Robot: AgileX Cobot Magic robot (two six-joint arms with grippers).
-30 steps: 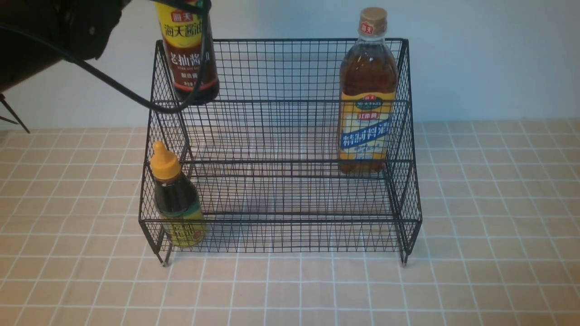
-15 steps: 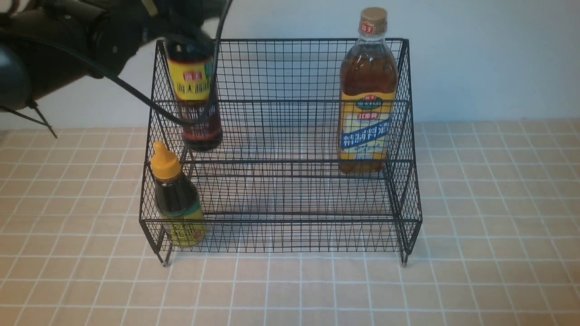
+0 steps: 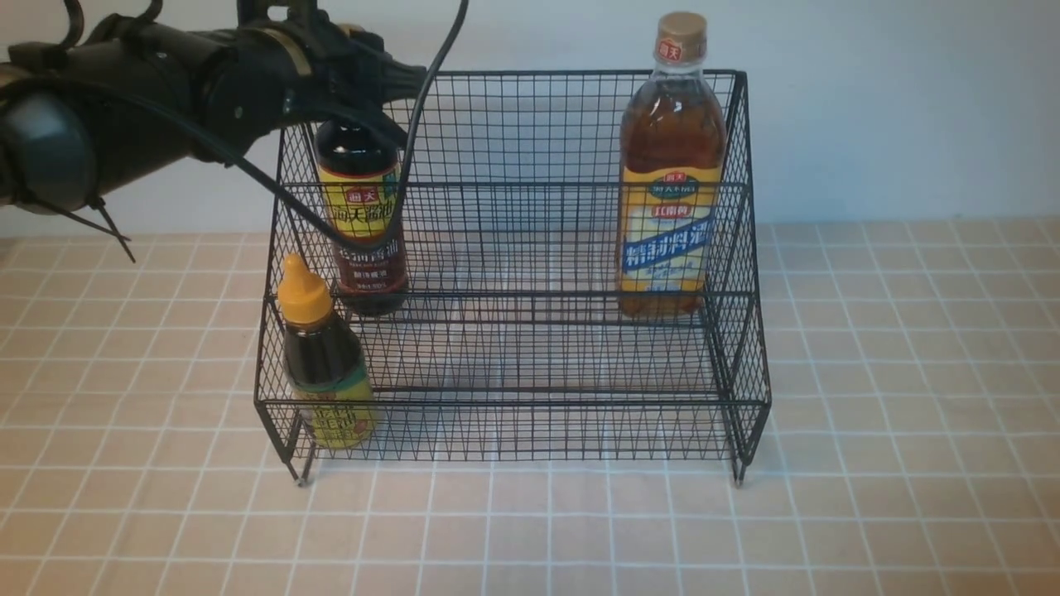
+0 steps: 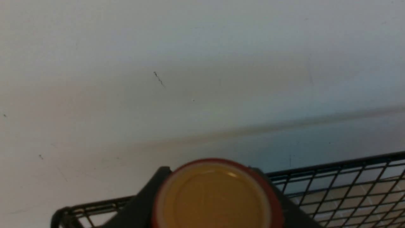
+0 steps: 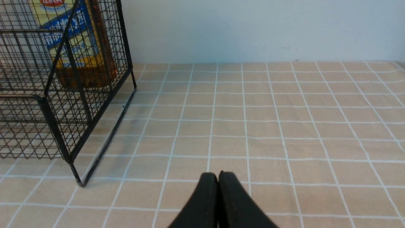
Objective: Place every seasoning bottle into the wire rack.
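The black wire rack (image 3: 513, 389) stands on the tiled table. My left gripper (image 3: 352, 79) is shut on the neck of the tall soy bottle (image 3: 364, 223), whose base is at the upper tier's left end. In the left wrist view its cap (image 4: 216, 196) sits between the dark fingers (image 4: 142, 202). The large amber bottle (image 3: 671, 190) stands on the upper tier at the right; it also shows in the right wrist view (image 5: 76, 41). The small dark bottle with the yellow nozzle cap (image 3: 319, 356) stands in the lower tier's left corner. My right gripper (image 5: 218, 177) is shut and empty, low over the table to the right of the rack.
A black cable (image 3: 273, 186) hangs from the left arm across the rack's left side. A pale wall (image 3: 869, 108) stands close behind the rack. The tan tiled table (image 3: 911, 414) stretches to the right and front of the rack.
My left gripper has lowered the soy bottle from above the rack's top left corner down into the upper tier. The other bottles and the rack have not moved.
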